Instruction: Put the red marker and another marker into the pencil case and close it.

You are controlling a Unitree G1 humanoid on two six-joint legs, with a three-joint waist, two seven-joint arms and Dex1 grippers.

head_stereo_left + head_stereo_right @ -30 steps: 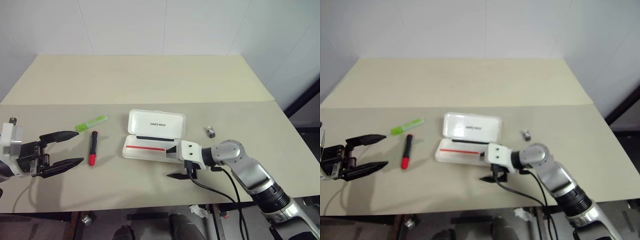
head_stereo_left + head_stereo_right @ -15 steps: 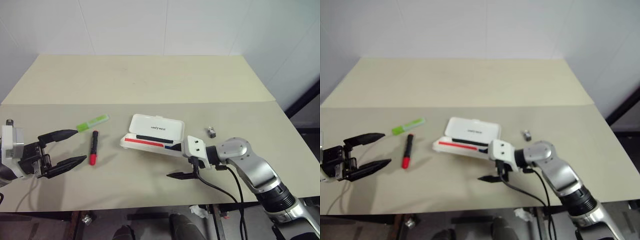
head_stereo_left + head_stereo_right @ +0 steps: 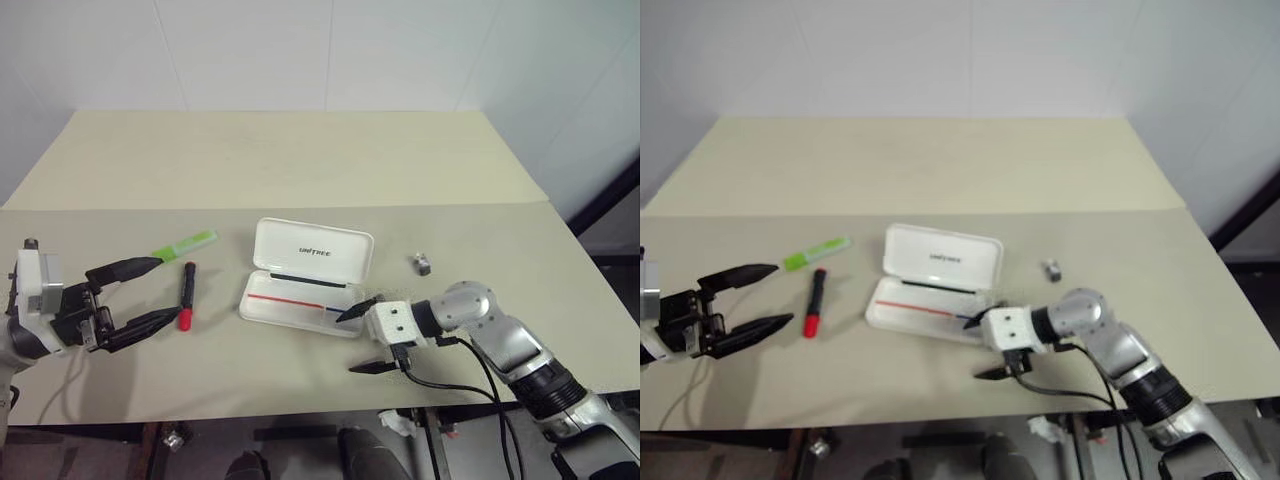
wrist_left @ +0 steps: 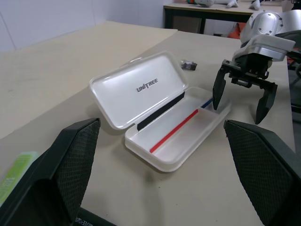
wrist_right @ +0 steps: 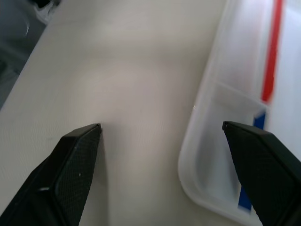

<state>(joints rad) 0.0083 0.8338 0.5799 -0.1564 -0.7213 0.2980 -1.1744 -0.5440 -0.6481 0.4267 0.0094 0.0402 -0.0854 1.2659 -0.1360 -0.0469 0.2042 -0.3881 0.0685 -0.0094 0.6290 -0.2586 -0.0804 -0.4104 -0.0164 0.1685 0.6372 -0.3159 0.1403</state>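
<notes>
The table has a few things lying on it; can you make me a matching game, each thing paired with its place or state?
Things:
1. red marker
2. green marker
3. pencil case
4. small grey object

Descriptions:
A. lid standing open, nothing inside
B. alone on the table, on the case's right
C. farther of the two pens
D. nearer pen, red cap toward the robot

Pairs: 1-D, 2-C, 3-A, 4-B
</notes>
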